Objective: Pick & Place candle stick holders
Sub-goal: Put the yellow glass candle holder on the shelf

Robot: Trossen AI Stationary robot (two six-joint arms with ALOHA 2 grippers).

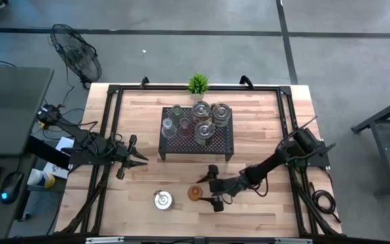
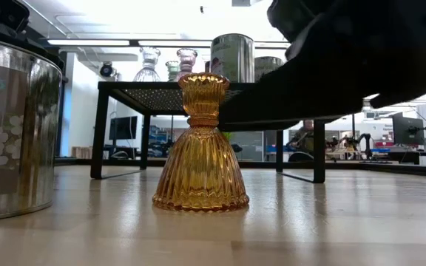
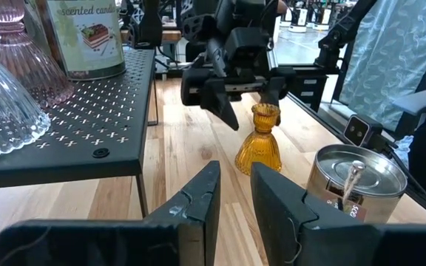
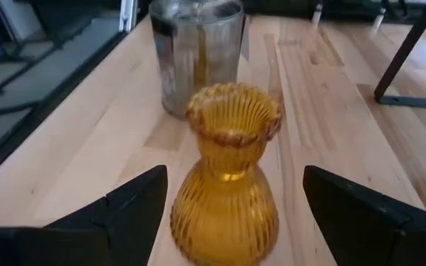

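An amber ribbed glass holder (image 1: 194, 193) stands upright on its flared base on the wood table near the front, and shows in the low view (image 2: 201, 148). My right gripper (image 1: 206, 189) is open, one finger on each side of the holder (image 4: 228, 185), touching nothing. My left gripper (image 1: 141, 159) waits at the table's left, its fingers (image 3: 235, 196) a narrow gap apart and empty. Several more holders (image 1: 202, 118), clear, pink and green, stand on the black perforated rack (image 1: 196, 142).
A silver tin candle (image 1: 162, 200) stands just left of the amber holder, close to it (image 4: 197, 52). A small green plant (image 1: 197, 83) stands at the far edge behind the rack. There is bare wood at the front right (image 1: 269, 210).
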